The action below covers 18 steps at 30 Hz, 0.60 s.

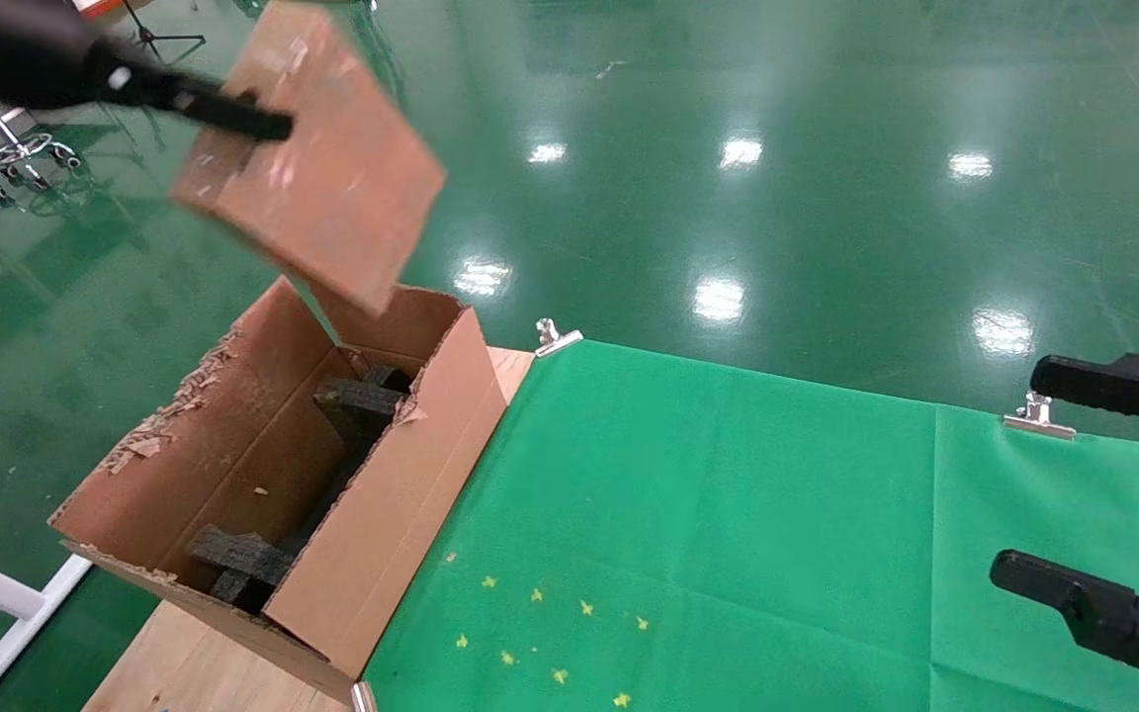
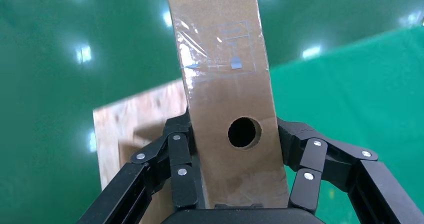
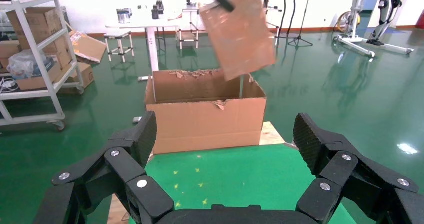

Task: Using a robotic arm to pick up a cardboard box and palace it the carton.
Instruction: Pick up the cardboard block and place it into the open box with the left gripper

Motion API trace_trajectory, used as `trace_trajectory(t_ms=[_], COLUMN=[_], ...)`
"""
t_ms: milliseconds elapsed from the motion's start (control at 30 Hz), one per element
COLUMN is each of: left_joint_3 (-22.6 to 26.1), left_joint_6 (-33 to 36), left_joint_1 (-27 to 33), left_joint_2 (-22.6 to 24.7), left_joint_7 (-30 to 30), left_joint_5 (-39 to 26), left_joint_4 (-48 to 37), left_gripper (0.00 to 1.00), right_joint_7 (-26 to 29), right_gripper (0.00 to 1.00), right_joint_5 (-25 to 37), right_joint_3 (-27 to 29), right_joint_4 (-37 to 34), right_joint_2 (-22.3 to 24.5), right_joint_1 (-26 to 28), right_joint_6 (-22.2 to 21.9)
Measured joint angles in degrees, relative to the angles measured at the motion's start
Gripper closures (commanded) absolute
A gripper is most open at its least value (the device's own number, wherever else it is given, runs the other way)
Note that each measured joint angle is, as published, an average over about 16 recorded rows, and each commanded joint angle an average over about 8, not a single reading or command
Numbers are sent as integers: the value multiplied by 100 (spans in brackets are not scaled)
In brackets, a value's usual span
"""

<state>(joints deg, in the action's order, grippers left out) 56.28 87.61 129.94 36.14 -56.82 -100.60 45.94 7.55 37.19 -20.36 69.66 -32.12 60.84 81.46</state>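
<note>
Head view: the cardboard box (image 1: 317,163) is held in the air, tilted, at about 11 o'clock, above the far end of the carton (image 1: 387,514); it is gripped from the left by the left gripper (image 1: 248,114), whose black arm comes in from the upper left corner. The carton sits open at 8 o'clock on the wooden table (image 1: 189,658), touching the left edge of the green cloth (image 1: 728,524), with ragged torn flaps and black foam blocks (image 1: 357,400) inside. Metal clips (image 1: 557,337) are seen on the cloth's far edge. The right gripper (image 1: 1059,475) is seen at 3 to 4 o'clock, fingers wide apart, idle. Left wrist view: the left gripper (image 2: 235,176) is clamped on the box's two sides; clear tape (image 2: 220,51) and a round hole (image 2: 244,132) are seen on its face. Right wrist view: the right gripper (image 3: 225,134) is spread, holding nothing, over the cloth; the box (image 3: 240,31) hangs above the carton (image 3: 205,114) farther off.
</note>
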Motion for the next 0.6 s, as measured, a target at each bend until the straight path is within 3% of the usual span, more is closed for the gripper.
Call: trace_trajectory(t_ms=[267, 600], left_joint_3=[301, 519], left_joint_6=[-37, -813], left_joint_1=[-282, -930], left_joint_2=[-14, 317], left_joint_7=[1102, 2055], left_joint_5=[-286, -460], left_joint_4=[-1136, -2397], left_gripper=[100, 100], right_joint_7=[0, 0], right_gripper=[0, 0], right_joint_5=[0, 0], right_joint_3=[0, 0], right_joint_4=[0, 0], right_joint_2=[0, 0], right_joint_1=[0, 0], right_joint_6=[0, 0])
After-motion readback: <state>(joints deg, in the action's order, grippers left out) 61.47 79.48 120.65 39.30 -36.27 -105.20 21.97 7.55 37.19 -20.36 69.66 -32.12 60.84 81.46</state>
